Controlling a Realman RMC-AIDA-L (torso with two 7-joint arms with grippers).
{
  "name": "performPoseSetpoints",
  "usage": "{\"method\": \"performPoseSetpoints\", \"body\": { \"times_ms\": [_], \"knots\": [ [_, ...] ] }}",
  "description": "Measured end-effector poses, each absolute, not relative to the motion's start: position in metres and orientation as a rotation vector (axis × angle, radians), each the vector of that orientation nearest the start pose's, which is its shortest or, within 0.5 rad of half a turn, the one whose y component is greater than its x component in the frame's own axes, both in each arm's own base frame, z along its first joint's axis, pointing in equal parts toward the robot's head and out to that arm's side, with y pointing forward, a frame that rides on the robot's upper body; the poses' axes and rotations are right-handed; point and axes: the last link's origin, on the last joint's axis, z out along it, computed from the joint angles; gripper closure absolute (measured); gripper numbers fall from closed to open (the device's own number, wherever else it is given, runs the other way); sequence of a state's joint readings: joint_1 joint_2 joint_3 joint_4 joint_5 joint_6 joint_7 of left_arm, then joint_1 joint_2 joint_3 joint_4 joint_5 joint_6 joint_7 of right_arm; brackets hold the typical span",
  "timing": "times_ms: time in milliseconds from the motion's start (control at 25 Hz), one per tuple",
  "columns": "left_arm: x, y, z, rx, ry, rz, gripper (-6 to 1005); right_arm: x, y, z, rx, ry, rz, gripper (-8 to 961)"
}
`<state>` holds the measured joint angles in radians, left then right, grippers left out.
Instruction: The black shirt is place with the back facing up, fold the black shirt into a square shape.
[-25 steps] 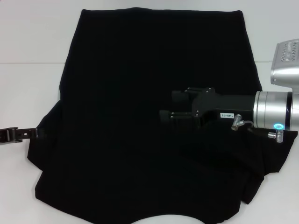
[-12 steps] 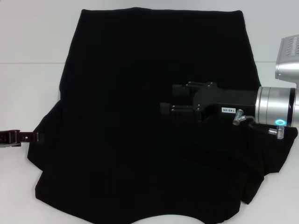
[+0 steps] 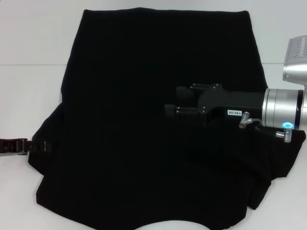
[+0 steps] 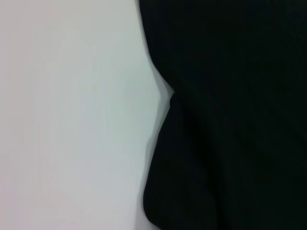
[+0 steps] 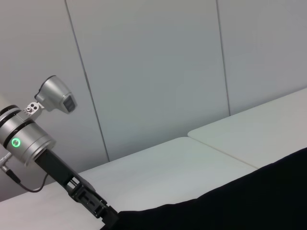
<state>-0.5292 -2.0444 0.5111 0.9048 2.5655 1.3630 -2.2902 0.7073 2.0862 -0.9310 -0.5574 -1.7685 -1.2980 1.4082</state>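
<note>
Black, matte and soft, the large shirt (image 3: 158, 110) is lying spread over most of the white bench (image 3: 29, 96), its far hem near the far edge and one side bunching toward the right near corner. I am holding the right gripper (image 3: 170, 109) over the shirt's middle, and I cannot tell whether its fingers are spread or pressed together, black against black. The left gripper (image 3: 41, 145) is sitting at the shirt's left edge; the wrist view shows only cloth border and bench, so its grasp is unclear too. I am worrying that a shallow pinch is going to slip, or drag the whole garment and skew the fold.
</note>
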Motion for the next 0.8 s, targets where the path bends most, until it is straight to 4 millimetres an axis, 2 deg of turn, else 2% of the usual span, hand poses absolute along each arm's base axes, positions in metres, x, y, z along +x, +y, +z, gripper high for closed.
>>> {"method": "performPoseSetpoints", "body": {
  "times_ms": [280,720,800],
  "knots": [
    [-0.3435,0.3447,0.0677,-2.049,-1.608,-0.160,124,0.1926,0.3859,-0.0355,-2.712,0.526,0.736,223],
    [-0.3394,0.3479,0.0658,-2.074,-1.587,-0.144,239,0.1936,0.3859,-0.0355,-2.709,0.528,0.733,224],
    [-0.3393,0.3483,0.0652,-2.076,-1.587,-0.143,307,0.1936,0.3860,-0.0355,-2.708,0.527,0.733,223]
  ]
}}
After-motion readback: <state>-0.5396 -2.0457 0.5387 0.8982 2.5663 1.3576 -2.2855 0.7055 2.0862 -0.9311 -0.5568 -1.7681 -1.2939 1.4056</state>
